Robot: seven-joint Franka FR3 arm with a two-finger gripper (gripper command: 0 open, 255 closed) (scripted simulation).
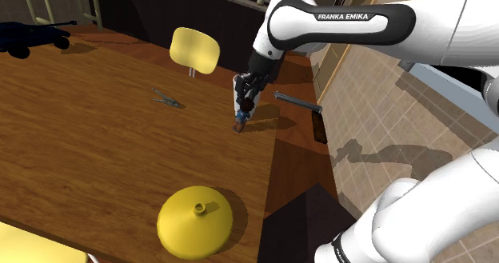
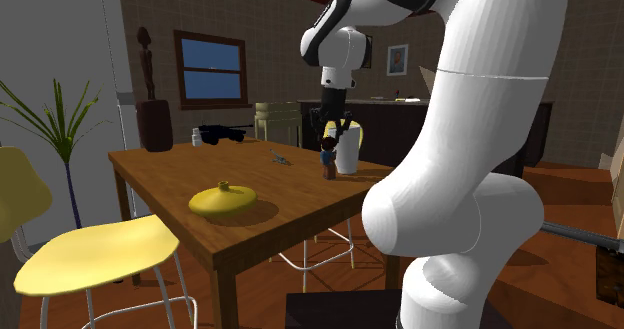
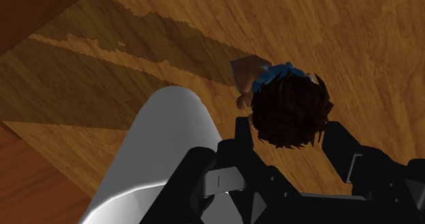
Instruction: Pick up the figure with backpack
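Observation:
The figure (image 1: 241, 112) is small, with dark brown hair, a blue top and brown feet. It stands on the wooden table (image 1: 96, 149) close to the table's edge at the shoulder view's right. My black gripper (image 1: 247, 92) comes down over it from above. In the wrist view the two fingers (image 3: 242, 135) are apart on either side of the figure's dark hair (image 3: 289, 110), so my gripper (image 3: 289, 133) is not shut on the head. The second exterior view has the figure (image 2: 327, 163) under the gripper (image 2: 328, 137), feet at table level. Its backpack is hidden.
A yellow dome-shaped object (image 1: 194, 217) lies near the front of the table and a small grey-blue thing (image 1: 166, 100) near the middle. A dark object (image 1: 32, 36) sits at the far corner. A yellow chair (image 1: 194, 48) stands behind the table, another yellow chair (image 2: 95, 252) at its end.

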